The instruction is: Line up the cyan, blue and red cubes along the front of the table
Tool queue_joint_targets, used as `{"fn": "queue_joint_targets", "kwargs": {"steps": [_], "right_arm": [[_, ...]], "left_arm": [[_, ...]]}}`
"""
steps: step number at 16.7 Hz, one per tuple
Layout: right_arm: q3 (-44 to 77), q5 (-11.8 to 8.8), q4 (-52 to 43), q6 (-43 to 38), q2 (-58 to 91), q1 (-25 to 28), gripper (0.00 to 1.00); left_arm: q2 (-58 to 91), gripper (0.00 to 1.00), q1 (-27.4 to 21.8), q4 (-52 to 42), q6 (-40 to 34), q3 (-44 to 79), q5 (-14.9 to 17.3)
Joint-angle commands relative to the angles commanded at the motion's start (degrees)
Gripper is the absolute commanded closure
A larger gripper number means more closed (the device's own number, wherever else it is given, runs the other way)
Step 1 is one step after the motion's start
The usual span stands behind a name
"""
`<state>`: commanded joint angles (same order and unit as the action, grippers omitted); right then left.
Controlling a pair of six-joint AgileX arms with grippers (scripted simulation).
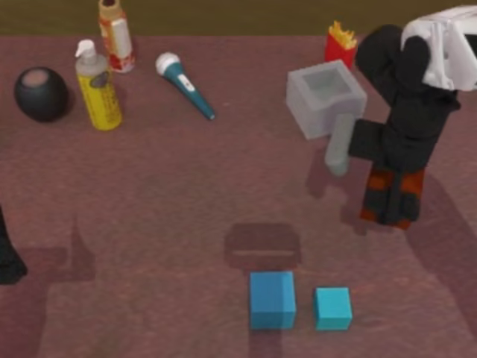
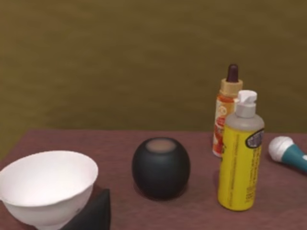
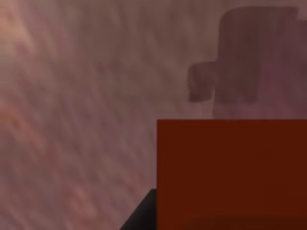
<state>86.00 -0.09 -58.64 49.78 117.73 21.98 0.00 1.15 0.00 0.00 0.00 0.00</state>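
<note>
My right gripper (image 1: 393,198) is shut on the red cube (image 1: 378,180) and holds it above the table (image 1: 149,224) at the right, behind the other two cubes. The red cube (image 3: 230,172) fills the lower part of the right wrist view, with one dark finger (image 3: 144,213) beside it. Standing side by side and a little apart near the front edge are the blue cube (image 1: 272,300) and, to its right, the smaller cyan cube (image 1: 332,308). My left gripper (image 1: 7,261) is parked at the left edge, with one dark finger (image 2: 91,213) showing and nothing held.
A grey hollow box (image 1: 326,97) and a red fries carton (image 1: 340,46) stand at the back right. At the back left are a microphone (image 1: 184,84), a yellow bottle (image 1: 97,88), an orange bottle (image 1: 115,33) and a black round speaker (image 1: 41,93). A white bowl (image 2: 48,184) stands near my left gripper.
</note>
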Motion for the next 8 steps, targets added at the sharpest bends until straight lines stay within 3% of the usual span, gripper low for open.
{"fn": "queue_joint_targets", "kwargs": {"steps": [8], "right_arm": [[2.9, 0.01, -2.26, -1.04, 0.65, 1.91, 1.0]], "left_arm": [[0.0, 0.0, 0.0, 0.0, 0.0, 0.0, 0.0]]}}
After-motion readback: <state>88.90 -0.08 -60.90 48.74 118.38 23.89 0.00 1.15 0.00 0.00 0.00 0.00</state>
